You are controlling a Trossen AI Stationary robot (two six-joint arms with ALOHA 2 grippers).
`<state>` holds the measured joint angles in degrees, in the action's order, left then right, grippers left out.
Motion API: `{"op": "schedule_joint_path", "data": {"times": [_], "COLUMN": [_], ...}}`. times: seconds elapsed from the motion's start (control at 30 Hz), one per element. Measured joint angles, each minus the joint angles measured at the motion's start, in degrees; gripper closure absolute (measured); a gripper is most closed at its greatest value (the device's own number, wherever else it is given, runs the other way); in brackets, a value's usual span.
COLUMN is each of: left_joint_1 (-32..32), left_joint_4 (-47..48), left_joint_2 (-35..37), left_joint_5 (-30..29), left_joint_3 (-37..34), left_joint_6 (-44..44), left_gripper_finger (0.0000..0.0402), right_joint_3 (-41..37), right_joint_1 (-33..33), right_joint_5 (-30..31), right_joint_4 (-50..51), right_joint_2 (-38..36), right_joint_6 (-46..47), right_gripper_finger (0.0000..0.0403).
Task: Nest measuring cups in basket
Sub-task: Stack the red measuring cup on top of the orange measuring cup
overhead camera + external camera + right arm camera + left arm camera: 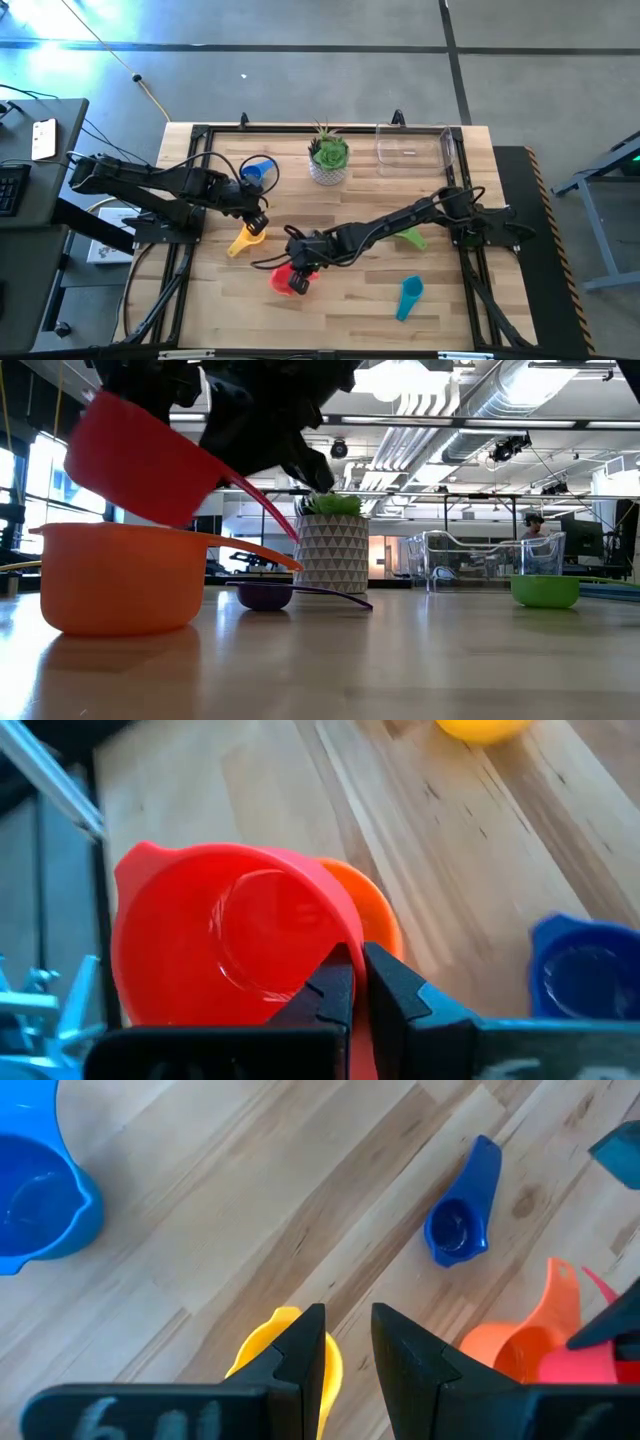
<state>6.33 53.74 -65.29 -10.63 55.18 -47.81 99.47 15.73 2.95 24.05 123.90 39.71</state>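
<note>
While the right gripper [358, 982] pinches the glossy red cup [225, 935], the left gripper [348, 1345] hangs part-open, empty.

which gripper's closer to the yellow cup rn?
Left. The left gripper hovers right over the yellow cup, fingers slightly apart, nothing held. The right gripper is farther off toward the table's middle, shut on the red cup above the orange cup.

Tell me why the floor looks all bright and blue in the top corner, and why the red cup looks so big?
High view: light glares blue-white on the floor beyond the table. Low view: the red cup hangs tilted close to the camera, so it looks huge and soft-edged above the orange cup; ceiling lights blaze behind. Right wrist view: the right gripper pinches the red cup's handle.
</note>
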Motion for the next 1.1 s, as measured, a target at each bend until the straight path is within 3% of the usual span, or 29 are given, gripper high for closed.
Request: {"op": "schedule_joint_path", "data": {"times": [1.1], "left_joint_1": [0.0], "left_joint_4": [-0.1], "left_joint_2": [0.0], "left_joint_5": [0.0], "left_joint_3": [0.0], "left_joint_6": [-0.1], "left_gripper_finger": [0.0328], "right_joint_3": [0.0], "right_joint_1": [-1.1], "right_joint_5": [-0.5], "right_joint_4": [1.7], "right_joint_2": [0.3], "right_joint_6": [3.0], "right_gripper_finger": [0.0397]}}
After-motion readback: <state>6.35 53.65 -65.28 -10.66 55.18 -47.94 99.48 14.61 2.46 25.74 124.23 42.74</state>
